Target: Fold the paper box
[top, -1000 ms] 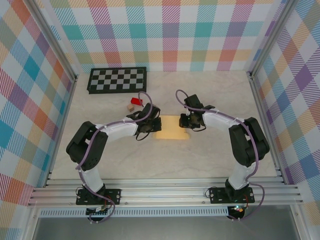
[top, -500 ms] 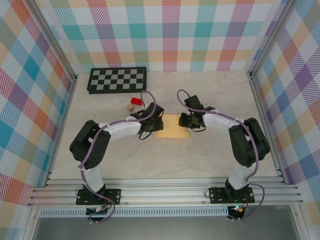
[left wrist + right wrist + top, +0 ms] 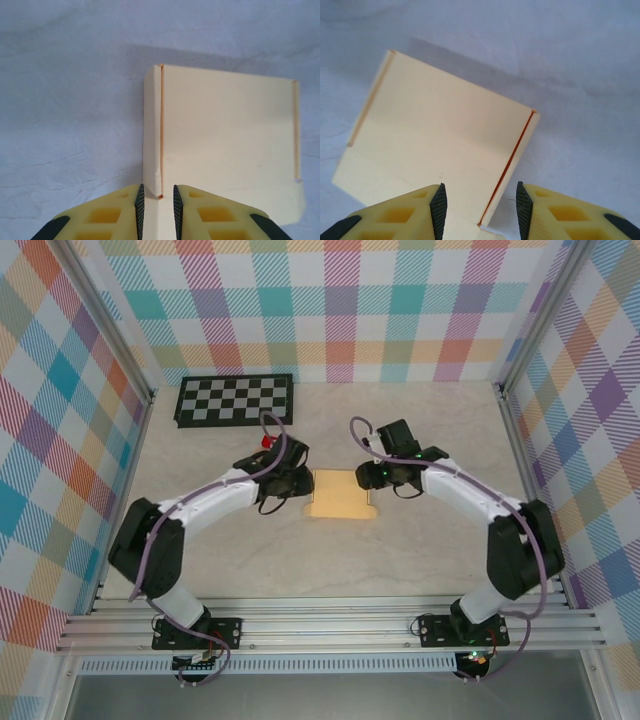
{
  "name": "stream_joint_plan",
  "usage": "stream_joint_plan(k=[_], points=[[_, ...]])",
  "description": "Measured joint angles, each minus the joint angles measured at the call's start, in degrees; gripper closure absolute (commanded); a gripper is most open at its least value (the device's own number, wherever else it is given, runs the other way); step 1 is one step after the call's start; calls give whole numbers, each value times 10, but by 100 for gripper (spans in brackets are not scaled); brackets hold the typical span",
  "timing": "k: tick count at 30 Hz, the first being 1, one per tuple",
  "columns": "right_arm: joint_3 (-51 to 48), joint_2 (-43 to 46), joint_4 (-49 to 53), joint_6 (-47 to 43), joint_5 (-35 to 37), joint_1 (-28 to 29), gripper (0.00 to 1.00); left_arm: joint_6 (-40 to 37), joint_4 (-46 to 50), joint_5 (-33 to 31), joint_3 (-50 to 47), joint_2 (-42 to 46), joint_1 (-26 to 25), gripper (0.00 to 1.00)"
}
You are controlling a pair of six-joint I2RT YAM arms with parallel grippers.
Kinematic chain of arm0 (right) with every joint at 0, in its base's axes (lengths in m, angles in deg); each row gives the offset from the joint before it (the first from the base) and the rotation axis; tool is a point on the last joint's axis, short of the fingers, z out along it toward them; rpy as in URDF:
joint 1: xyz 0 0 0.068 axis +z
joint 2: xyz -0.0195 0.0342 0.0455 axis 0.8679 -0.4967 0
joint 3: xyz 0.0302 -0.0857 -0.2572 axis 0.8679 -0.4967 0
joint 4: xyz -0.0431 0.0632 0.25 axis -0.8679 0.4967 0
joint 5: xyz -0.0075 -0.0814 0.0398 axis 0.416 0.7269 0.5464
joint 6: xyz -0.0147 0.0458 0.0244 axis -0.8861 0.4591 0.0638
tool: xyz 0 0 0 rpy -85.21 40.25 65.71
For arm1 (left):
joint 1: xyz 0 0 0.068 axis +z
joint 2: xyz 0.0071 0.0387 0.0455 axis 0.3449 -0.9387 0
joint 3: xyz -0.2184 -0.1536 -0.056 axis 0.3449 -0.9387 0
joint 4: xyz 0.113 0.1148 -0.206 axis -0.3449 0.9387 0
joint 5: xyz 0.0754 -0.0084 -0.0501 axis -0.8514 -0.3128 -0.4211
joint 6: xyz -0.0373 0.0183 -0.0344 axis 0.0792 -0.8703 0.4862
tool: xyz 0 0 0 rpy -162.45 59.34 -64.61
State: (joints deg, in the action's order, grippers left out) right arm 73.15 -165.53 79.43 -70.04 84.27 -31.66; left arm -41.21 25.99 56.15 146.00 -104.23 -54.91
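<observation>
1. Flat at the desk's (image 3: pixel 250 560) centre, the paper box (image 3: pixel 341 494) (image 3: pixel 225 140) (image 3: pixel 440 145), side flaps creased.
2. Above its left flap (image 3: pixel 152 135), left claw (image 3: pixel 295 483) (image 3: pixel 157 200), barely parted.
3. At its right flap (image 3: pixel 519 150), right claw (image 3: pixel 372 478) (image 3: pixel 480 200), partly open.

No word, label, brand, number or sign can be read. The paper box (image 3: pixel 340 494) has plain faces, and the checkerboard (image 3: pixel 234 398) far behind it carries only squares.
</observation>
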Motion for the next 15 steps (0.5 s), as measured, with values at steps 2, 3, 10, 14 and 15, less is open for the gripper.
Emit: stream_joint_plan(k=[2,3,10,14,15], points=[[-20,48,-15,-71,-7,9,55,-2,-1,-1,-20,39,6,73],[-27,65,-17,-94,-9,15,55,-4,-2,0,-32,56,8,71],[-19,57,5,-40,13,14,37,18,-34,31,-144,103,9,34],[-88,54,-33,56,-8,3,28,32,-100,69,-181,71,9,28],[-111,53,-43,84,-17,-1,27,32,-121,77,-181,56,9,27]])
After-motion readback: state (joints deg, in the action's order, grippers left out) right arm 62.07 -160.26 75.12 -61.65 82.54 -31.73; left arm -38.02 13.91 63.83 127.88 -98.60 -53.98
